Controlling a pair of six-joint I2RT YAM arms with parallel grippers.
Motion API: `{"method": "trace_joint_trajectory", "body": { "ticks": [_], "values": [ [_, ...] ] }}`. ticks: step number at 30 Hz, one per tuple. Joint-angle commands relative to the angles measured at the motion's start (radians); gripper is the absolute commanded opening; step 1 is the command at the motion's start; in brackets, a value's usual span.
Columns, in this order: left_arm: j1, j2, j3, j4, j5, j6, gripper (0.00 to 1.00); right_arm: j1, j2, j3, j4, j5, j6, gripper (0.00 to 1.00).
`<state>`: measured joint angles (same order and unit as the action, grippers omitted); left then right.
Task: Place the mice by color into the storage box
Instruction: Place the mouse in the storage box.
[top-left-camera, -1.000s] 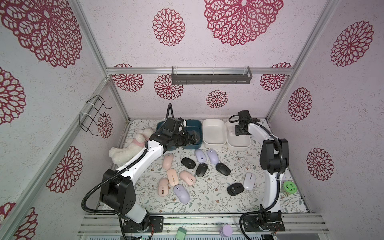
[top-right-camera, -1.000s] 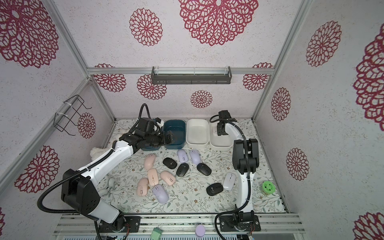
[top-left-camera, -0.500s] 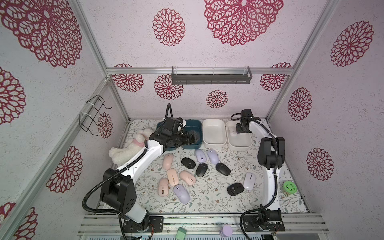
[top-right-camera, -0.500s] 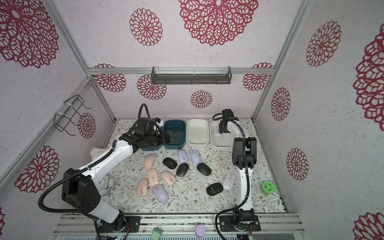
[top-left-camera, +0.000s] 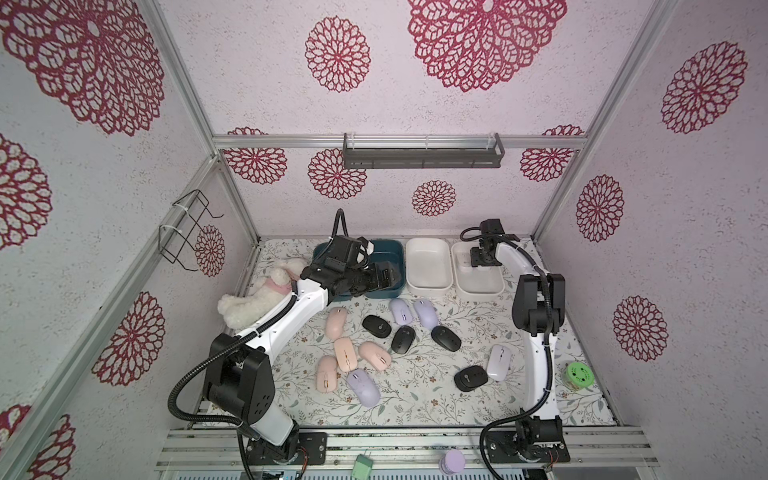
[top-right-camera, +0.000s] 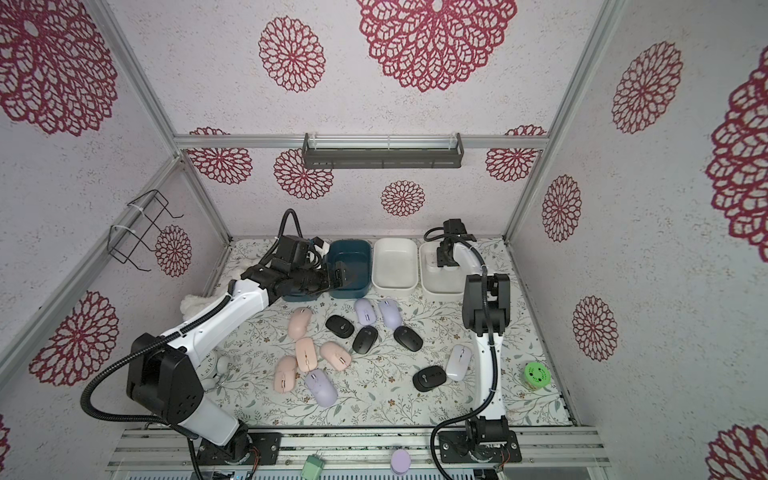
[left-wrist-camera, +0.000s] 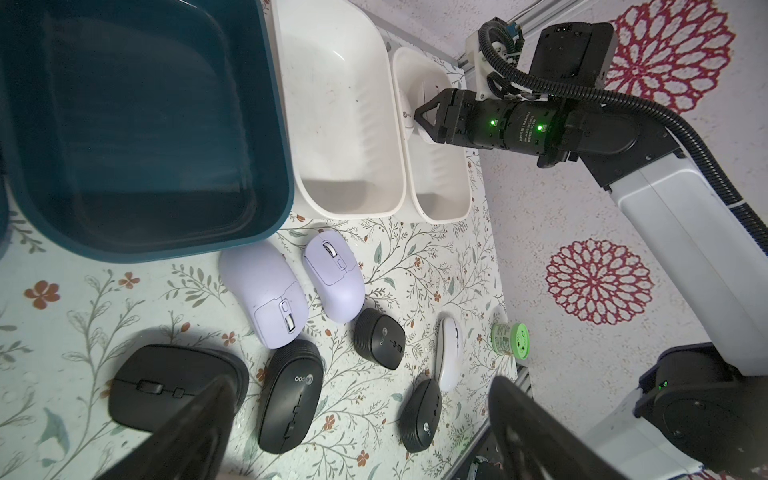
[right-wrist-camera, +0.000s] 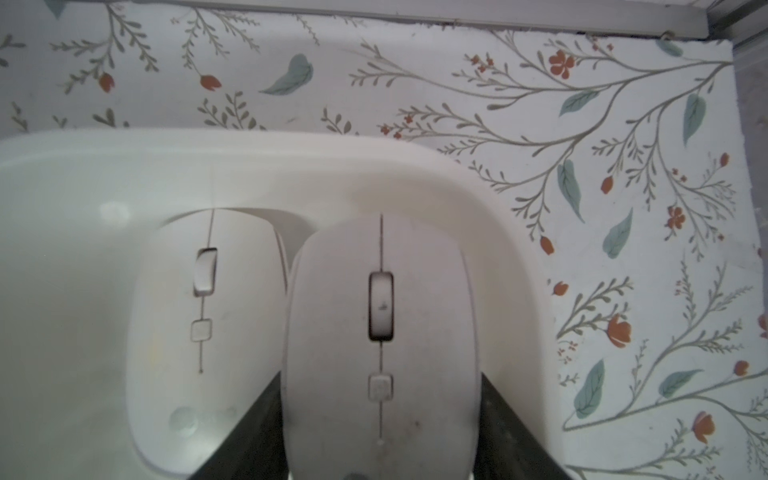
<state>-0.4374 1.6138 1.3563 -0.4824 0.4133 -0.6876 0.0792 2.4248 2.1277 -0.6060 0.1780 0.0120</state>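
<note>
Sorting the whites, by the look of it: pinching a white mouse (right-wrist-camera: 380, 324) by its flanks in the right hand (left-wrist-camera: 422, 120), low over the far end of the end white bin (top-left-camera: 478, 286). Holding the left hand (top-left-camera: 384, 277) spread wide and empty over the near part of a teal bin (left-wrist-camera: 145, 124).

Probably at the point of letting go. Next: ease the mouse down, part the fingers just enough to free it, then lift straight up without dragging it back out or knocking the rim. Worth minding the tight fit between neighbour and bin wall.

Left loose on the counter (top-left-camera: 457, 399), in both top views: four peach mice (top-left-camera: 345, 353), four black mice (top-left-camera: 403, 338), three lavender mice (top-left-camera: 401, 311) and a paler mouse (top-left-camera: 498, 361) beside the right arm.

Only in the right wrist view: a second white mouse (right-wrist-camera: 199, 311) lying in the bin, just beside the held one, perhaps touching; hidden under the wrist from above. Only in the left wrist view: the right hand side-on, about level with the rim, plus the bare floors of the teal bin and the middle white bin (left-wrist-camera: 345, 104). Only from above: a plush toy (top-left-camera: 253, 303) behind the left arm and a green-lidded jar (top-left-camera: 578, 374) at the counter's edge.
</note>
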Motion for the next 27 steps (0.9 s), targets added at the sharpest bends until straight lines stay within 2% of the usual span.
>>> {"method": "trace_joint_trajectory", "body": {
  "ticks": [1,13,17,27],
  "values": [
    [0.008,0.018,0.003,0.030,0.013,-0.009,0.97,-0.004,0.011,0.050,-0.041,-0.007,-0.021,0.60],
    [0.009,0.029,0.006,0.032,0.033,-0.015,0.97,-0.004,0.027,0.055,-0.040,-0.017,-0.020,0.66],
    [0.009,0.029,0.005,0.034,0.037,-0.015,0.97,-0.004,0.022,0.062,-0.041,-0.020,-0.020,0.71],
    [0.008,0.027,0.006,0.038,0.046,-0.020,0.97,0.012,-0.054,0.074,-0.056,-0.018,0.016,0.70]
  ]
}}
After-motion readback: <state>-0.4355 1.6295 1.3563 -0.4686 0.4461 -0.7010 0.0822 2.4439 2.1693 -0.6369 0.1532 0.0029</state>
